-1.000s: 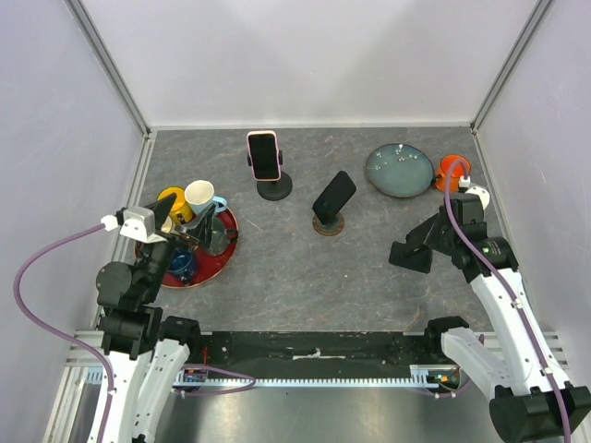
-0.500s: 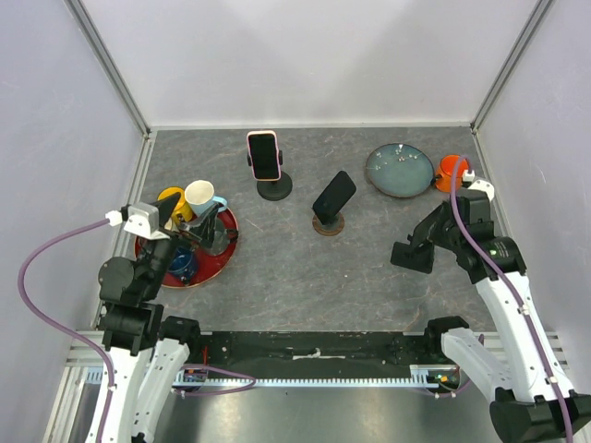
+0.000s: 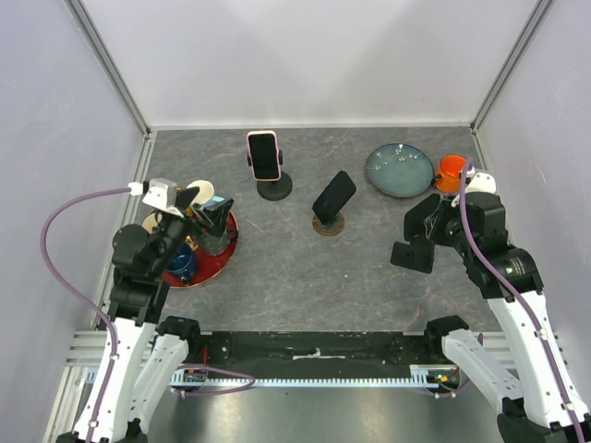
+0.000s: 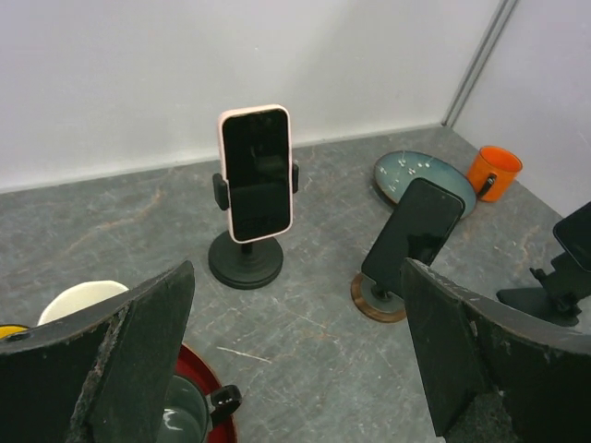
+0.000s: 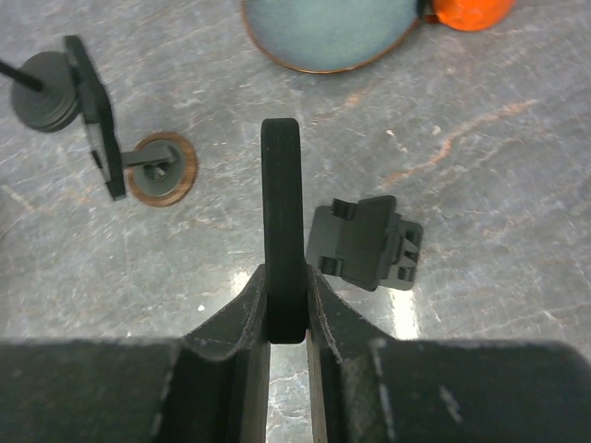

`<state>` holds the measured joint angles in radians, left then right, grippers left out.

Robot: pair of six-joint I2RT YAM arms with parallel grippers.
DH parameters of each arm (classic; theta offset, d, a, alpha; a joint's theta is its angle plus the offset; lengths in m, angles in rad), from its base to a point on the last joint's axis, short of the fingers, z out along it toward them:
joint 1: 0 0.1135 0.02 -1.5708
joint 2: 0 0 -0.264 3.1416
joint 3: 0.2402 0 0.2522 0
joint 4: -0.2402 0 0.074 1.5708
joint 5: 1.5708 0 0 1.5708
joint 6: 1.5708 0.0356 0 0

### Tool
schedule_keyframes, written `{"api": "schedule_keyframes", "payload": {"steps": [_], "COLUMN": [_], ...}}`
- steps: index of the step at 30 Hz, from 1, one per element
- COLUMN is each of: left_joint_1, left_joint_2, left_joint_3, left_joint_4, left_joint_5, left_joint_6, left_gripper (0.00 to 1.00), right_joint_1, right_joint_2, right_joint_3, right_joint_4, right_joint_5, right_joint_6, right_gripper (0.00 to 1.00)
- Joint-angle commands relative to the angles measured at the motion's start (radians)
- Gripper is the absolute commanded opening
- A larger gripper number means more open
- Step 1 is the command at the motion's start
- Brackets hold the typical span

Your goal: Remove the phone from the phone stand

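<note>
Right gripper (image 5: 287,300) pinches the black phone (image 5: 282,198) edge-on, apparently hanging clear of the empty phone stand (image 5: 366,242) on the table beneath. Removal looks done; only setting the phone down is left. Left gripper (image 4: 297,277) is spread wide, empty and moving.
</note>
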<state>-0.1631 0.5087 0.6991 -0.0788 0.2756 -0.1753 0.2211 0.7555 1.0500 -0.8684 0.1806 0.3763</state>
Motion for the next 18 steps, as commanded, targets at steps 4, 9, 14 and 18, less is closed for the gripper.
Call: {"api": "schedule_keyframes", "payload": {"steps": [4,9,14,18], "left_joint_1": [-0.003,-0.082,-0.245,-0.315], "left_joint_2": [0.129,0.221,0.293,0.340], "left_joint_3": [0.099,0.142,0.168,0.175], "left_joint_4": [-0.058,-0.108,-0.134,-0.136], "left_joint_5": [0.134,0.165,0.079,0.062], "left_joint_6": [-0.061,-0.056,-0.029,-0.036], "left_gripper": [1.00,1.00,1.00,1.00], "right_joint_1": [0.021,0.021,0.021,0.024], "right_joint_2": [-0.048,-0.054,-0.036,-0.013], "right_joint_3": [-0.011,-0.064,-0.119,-0.156], "right_joint_4": [0.218,0.296,0.376,0.428], "right_joint_5": [-0.248,-0.440,-0.570,-0.634], "right_joint_6": [-0.051,-0.040,0.028,0.061], "right_gripper": [0.00,0.00,0.00,0.00]}}
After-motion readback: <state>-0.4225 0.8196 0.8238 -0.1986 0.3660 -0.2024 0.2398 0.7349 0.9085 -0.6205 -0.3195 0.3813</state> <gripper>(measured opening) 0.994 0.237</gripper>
